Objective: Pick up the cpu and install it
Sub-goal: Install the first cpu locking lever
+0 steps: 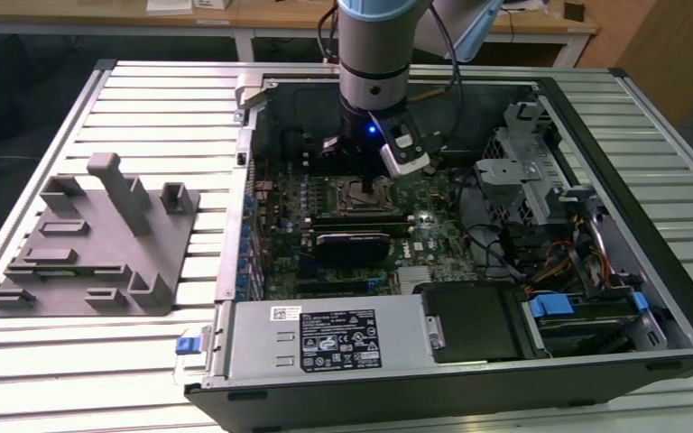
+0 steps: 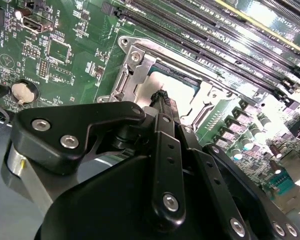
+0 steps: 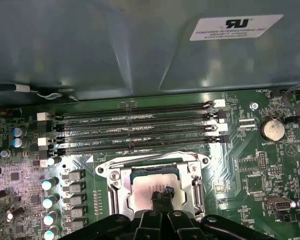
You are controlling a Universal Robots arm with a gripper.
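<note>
Closest to your lens in both wrist views, the black end effector (image 2: 162, 100) has its fingertips pinched narrow together, poised right over the cpu (image 3: 155, 187); you cannot tell whether they touch it. Your cpu lies flat inside the metal socket frame (image 3: 117, 185) on the green motherboard (image 3: 250, 165), low in the middle of the first wrist view, just below the memory slots (image 3: 135, 131).

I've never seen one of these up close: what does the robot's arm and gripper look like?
The arm is a thick silver-grey cylinder with a pale blue cap, black cables alongside and a small blue light low down. The gripper is black, built of flat jointed bars held by silver screws.
</note>
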